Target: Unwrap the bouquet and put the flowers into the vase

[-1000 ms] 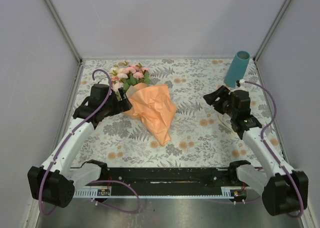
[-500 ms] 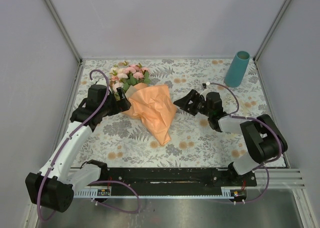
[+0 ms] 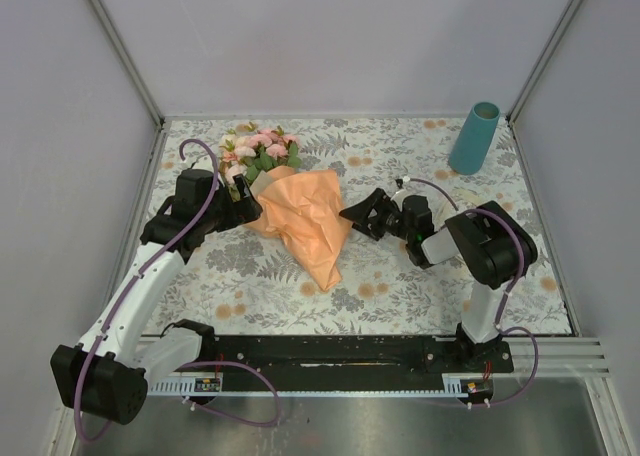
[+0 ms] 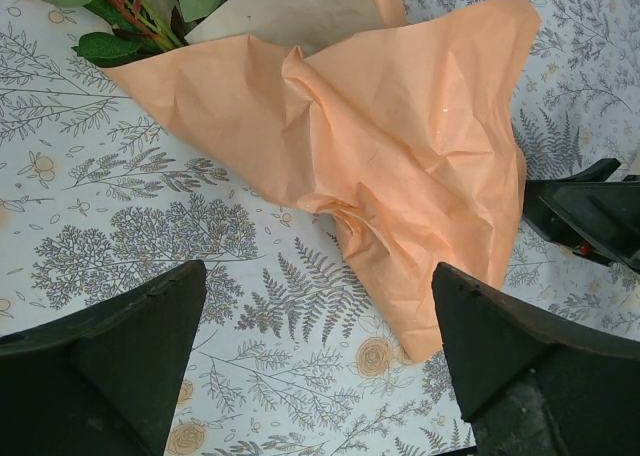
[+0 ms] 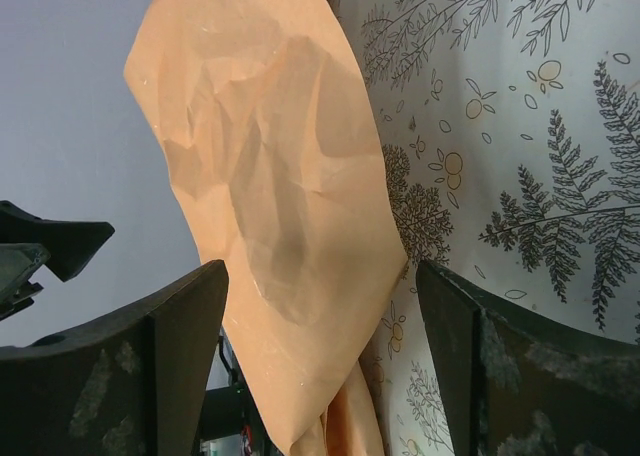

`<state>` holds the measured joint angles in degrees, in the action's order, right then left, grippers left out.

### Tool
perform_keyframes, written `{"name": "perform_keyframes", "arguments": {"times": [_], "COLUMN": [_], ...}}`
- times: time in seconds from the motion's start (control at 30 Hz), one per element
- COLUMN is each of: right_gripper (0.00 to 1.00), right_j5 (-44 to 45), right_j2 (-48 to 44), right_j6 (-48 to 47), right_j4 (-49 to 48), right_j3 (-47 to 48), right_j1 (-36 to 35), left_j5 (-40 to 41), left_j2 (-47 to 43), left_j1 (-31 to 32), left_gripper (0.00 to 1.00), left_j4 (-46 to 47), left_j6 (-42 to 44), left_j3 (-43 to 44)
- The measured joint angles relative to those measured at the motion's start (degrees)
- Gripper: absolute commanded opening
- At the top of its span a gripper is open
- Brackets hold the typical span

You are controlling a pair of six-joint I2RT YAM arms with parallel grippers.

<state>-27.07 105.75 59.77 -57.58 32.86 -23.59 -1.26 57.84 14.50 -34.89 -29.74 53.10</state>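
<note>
The bouquet [image 3: 268, 156] lies in crumpled tan-orange paper [image 4: 400, 156]. The left gripper [image 3: 247, 204] just left of it and the right gripper [image 3: 357, 216] just right both have jaws apart. A smooth teal cylindrical vase [image 3: 473, 138] stands well to its right.

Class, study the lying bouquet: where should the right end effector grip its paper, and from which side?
Grip the paper's crumpled right flap, coming in low from the right. The bouquet lies flat, heads far-left; that flap seems to lift off the cloth, facing the open right end effector, so its fingers could straddle it.
</note>
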Motion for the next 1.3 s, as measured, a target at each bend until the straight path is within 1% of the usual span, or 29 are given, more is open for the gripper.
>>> {"name": "perform_keyframes", "arguments": {"times": [0.07,0.13,0.2,0.27,0.33,0.43,0.5,0.6,0.7,0.83,0.97,1.1,1.3], "right_gripper": [0.85,0.82,0.72,0.6,0.5,0.41,0.38,0.38,0.42,0.45,0.5,0.54,0.63], "right_j5": [-0.31,-0.7,-1.16,-1.73,-2.64,-3.52,-4.15,-4.59,-4.87,-4.81,-1.33,2.32,5.6], "right_j2": [1.62,2.78,3.37,3.67,3.82,3.82,3.72,2.38,-1.33,-7.98,-13.03,-14.03,-13.2], "right_j6": [1.05,1.92,2.45,2.89,3.41,4.07,4.46,4.55,3.08,-1.16,-6.88,-11.74,-15.08], "right_j4": [-1.84,-3.17,-4.15,-5.05,-5.9,-7.54,-8.0,-7.34,-4.87,1.97,12.61,21.14,28.57], "right_j3": [0.0,0.02,0.24,0.7,1.31,1.73,1.81,1.81,1.92,3.74,7.74,12.63,15.82], "right_j1": [-0.04,-0.09,-0.26,-0.55,-0.92,-1.42,-1.77,-2.64,-4.68,-10.73,-18.84,-26.51,-34.49], "left_j5": [0.0,0.02,0.0,0.0,0.02,0.02,0.02,0.02,0.02,0.46,0.98,1.31,3.78], "left_j2": [0.0,0.0,0.0,-0.02,-0.02,-0.11,-0.39,-1.22,-1.68,-1.49,-0.96,-0.83,-0.83], "left_j1": [0.0,0.0,0.0,0.0,0.0,0.0,0.0,0.0,0.0,0.0,0.0,0.0,0.0], "left_gripper": [0.98,0.98,0.98,0.98,0.98,0.98,0.98,0.98,0.98,0.98,0.98,0.98,0.96], "left_j4": [0.0,0.0,0.02,0.02,0.02,0.02,0.02,0.33,0.55,-1.03,-2.86,-3.39,-6.45], "left_j6": [0.0,0.02,0.04,0.15,0.17,0.26,0.35,0.37,0.37,0.35,0.09,-0.74,-1.4], "left_j3": [0.0,0.0,0.0,0.0,0.0,0.0,0.0,0.0,0.04,2.08,8.0,12.15,15.04]}}
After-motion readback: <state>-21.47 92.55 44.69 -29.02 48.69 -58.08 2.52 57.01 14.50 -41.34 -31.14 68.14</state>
